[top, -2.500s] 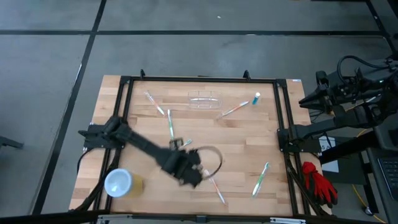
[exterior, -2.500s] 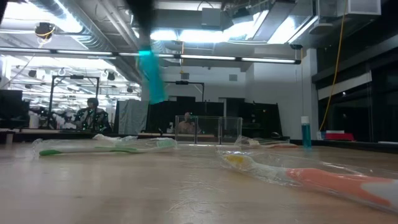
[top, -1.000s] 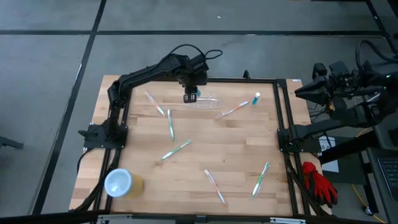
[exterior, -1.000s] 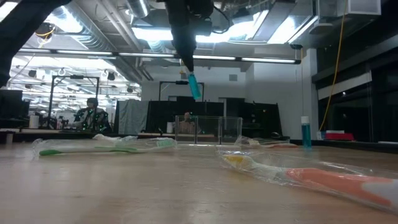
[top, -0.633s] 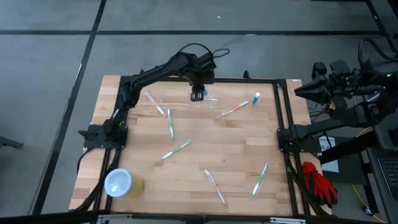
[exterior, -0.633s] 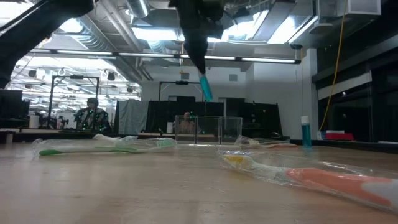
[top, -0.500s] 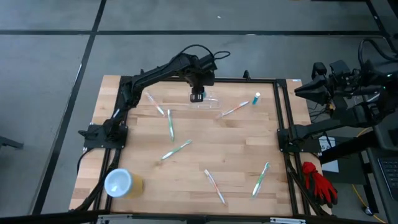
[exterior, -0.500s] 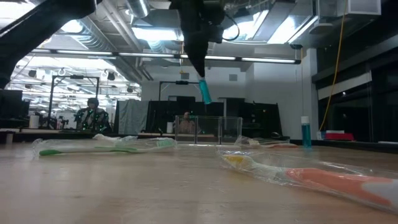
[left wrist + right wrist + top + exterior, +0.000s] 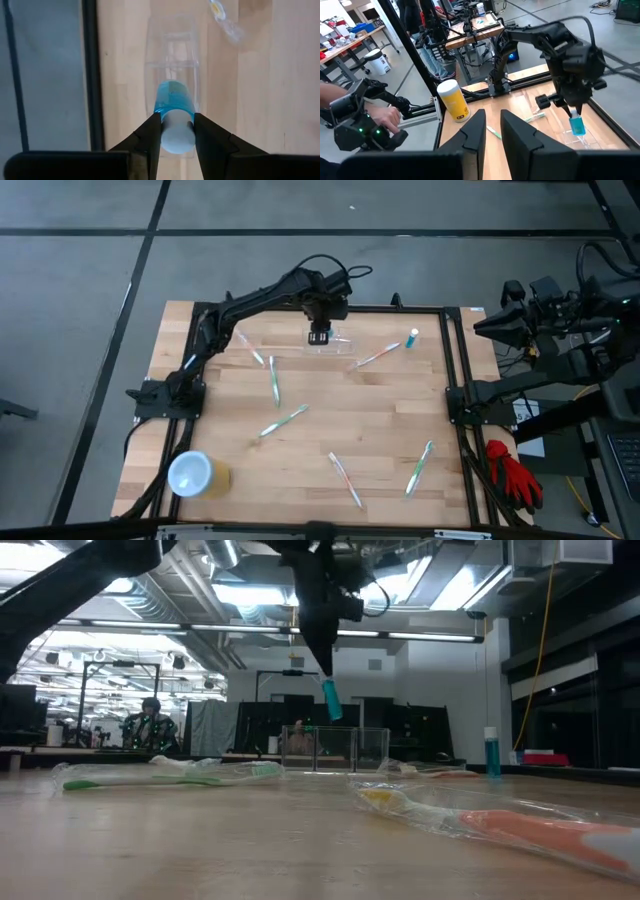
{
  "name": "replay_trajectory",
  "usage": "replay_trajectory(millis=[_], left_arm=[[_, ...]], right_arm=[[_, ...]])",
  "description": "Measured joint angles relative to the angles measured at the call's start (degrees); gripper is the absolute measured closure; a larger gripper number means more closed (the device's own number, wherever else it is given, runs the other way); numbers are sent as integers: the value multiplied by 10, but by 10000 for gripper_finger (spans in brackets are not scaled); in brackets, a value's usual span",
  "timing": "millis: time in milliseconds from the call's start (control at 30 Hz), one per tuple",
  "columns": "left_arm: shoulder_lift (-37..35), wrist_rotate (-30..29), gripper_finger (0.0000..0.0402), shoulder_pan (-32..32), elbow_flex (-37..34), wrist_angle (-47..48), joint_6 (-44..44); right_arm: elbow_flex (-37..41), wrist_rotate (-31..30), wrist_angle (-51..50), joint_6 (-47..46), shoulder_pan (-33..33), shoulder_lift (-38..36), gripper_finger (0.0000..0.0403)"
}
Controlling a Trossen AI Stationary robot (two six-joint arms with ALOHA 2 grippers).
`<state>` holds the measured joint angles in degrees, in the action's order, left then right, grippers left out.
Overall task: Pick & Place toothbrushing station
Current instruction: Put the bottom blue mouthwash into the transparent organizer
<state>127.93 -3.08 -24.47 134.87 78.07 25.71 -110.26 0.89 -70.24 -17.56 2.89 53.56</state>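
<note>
No legible text, label, brand, number or sign appears in any view. The blue tube [image 9: 173, 107] held over the clear holder [image 9: 171, 55] shows no readable print. The yellow cup [image 9: 452, 100] has a dark mark on its wall. The wrapped toothbrushes [image 9: 170, 775] on the bench [image 9: 390, 420] carry no marking that can be read. Background room fixtures are too indistinct to read.

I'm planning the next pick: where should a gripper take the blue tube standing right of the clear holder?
Grip the blue tube on its upper body, just under the white top, coming straight down from above. It stands upright and slim, so a sideways approach would likely tip it.
</note>
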Motion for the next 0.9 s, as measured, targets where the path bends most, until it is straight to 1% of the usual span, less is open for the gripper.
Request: replay_trajectory(millis=[133, 333, 533, 900], left_arm=[[11, 0, 308, 0, 0, -16, 4], [27, -1, 308, 0, 0, -11, 11], [42, -15, 308, -5, 0, -9, 17], [44, -15, 308, -11, 0, -15, 6]], right_arm=[[0, 0, 0, -1, 0, 0, 341], [0, 0, 0, -5, 0, 0, 341], [0, -2, 0, -5, 0, 1, 341], [0, -5, 0, 0, 0, 1, 341]])
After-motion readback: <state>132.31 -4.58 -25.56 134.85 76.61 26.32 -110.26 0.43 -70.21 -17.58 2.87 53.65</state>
